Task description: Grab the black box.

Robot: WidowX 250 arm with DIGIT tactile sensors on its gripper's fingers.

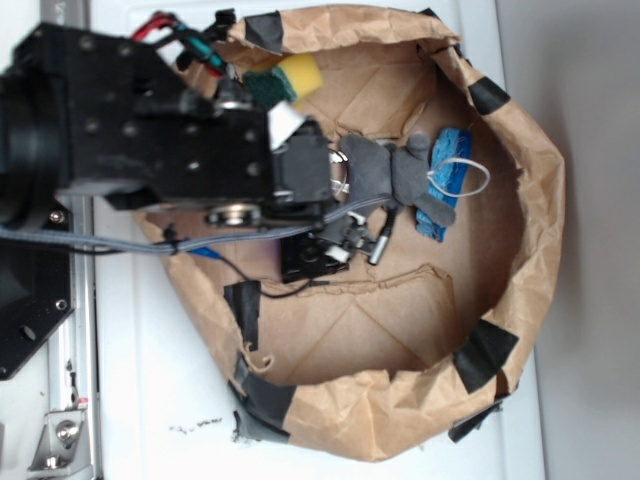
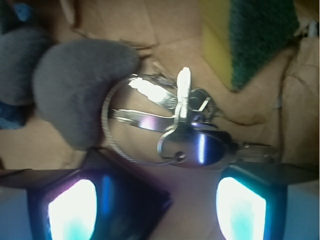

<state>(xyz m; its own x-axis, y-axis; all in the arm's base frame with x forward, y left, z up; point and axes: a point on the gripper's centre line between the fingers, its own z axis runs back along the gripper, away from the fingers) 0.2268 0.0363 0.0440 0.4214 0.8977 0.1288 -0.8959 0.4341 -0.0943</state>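
Lining paper bowl (image 1: 520, 160): black box (image 1: 300, 262), plush (image 1: 385, 170), sponge (image 1: 290, 80).

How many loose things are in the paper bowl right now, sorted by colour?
Black: 1, the box
Grey: 1, the plush toy
Blue: 1, a cloth-like item, kind unclear
Yellow and green: 1, the sponge
Silver: 1, the bunch of keys
Total: 5
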